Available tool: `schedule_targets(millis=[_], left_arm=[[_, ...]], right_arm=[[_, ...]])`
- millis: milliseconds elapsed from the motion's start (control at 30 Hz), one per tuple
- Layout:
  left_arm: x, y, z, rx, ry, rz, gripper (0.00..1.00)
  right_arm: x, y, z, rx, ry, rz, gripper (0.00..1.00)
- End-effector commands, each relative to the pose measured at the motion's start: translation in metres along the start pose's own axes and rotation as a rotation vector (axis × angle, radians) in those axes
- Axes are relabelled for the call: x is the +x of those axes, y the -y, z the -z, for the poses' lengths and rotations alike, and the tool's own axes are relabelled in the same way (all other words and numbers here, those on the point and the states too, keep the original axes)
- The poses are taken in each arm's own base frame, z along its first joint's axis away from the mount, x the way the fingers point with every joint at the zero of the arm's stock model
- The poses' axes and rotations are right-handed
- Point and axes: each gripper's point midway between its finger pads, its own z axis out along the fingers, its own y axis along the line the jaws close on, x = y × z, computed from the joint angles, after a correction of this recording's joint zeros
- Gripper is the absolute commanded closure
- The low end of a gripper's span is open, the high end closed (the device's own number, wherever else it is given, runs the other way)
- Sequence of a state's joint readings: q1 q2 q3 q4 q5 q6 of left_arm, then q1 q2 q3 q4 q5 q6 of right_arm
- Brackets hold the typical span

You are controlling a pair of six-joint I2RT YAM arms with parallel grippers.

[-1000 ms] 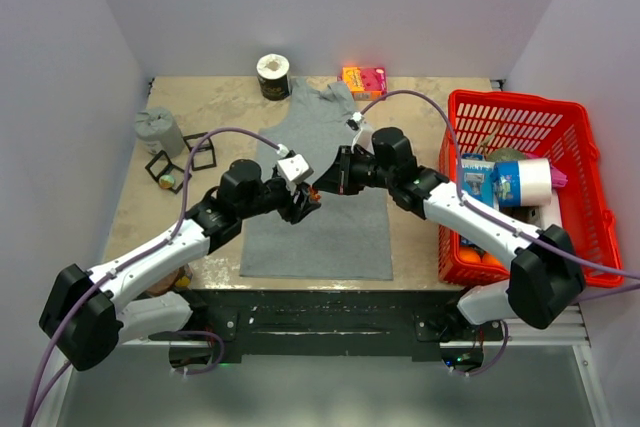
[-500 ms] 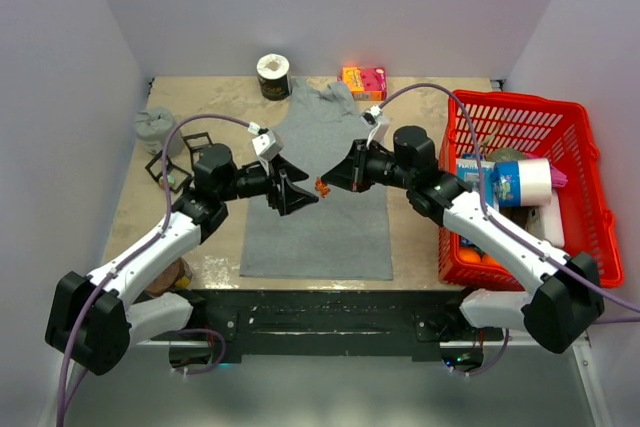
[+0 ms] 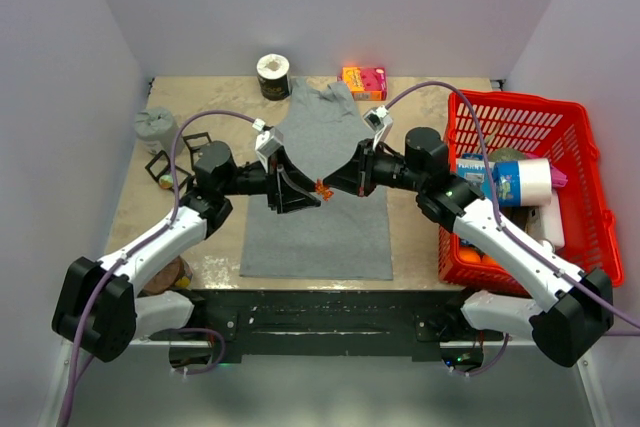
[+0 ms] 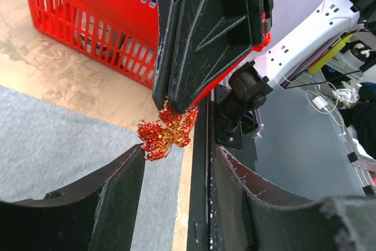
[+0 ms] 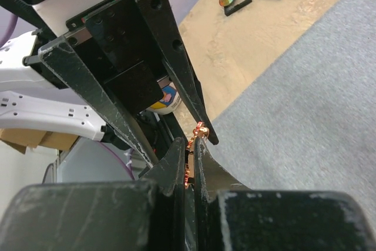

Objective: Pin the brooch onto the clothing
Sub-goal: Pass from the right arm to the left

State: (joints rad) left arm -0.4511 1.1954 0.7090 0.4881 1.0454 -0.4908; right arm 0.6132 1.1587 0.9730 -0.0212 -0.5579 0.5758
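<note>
Currently the brooch [image 4: 166,134] is pinched in the closed right gripper [image 3: 332,185], above the clothing [image 3: 320,232]. The left gripper [image 3: 300,197] is held part-open beside it. Squarer alignment is probably needed before it is closed.

White arm shells [image 3: 150,247], black joints [image 3: 213,160], purple cables [image 3: 215,115], scuffed black right claw [image 4: 171,101]

The top view looks down from behind the arms; the wrist views face each other closely, sharing the brooch [image 4: 166,134] at the right gripper [image 4: 175,99].
</note>
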Motion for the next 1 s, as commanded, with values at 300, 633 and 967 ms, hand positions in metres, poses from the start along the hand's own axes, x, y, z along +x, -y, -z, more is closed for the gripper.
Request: schedule_targets(millis=[300, 633, 967], left_arm=[[-0.005, 0.007, -0.002, 0.058, 0.016, 0.003, 0.59], [-0.002, 0.007, -0.002, 0.067, 0.014, 0.014, 0.79], [-0.002, 0.008, -0.002, 0.068, 0.015, 0.006, 1.0]], right_arm=[[-0.003, -0.016, 0.003, -0.092, 0.012, 0.066, 1.0], [-0.006, -0.013, 0.004, -0.067, 0.031, 0.071, 1.0], [-0.006, 0.006, 0.0, 0.017, 0.041, 0.063, 1.0]])
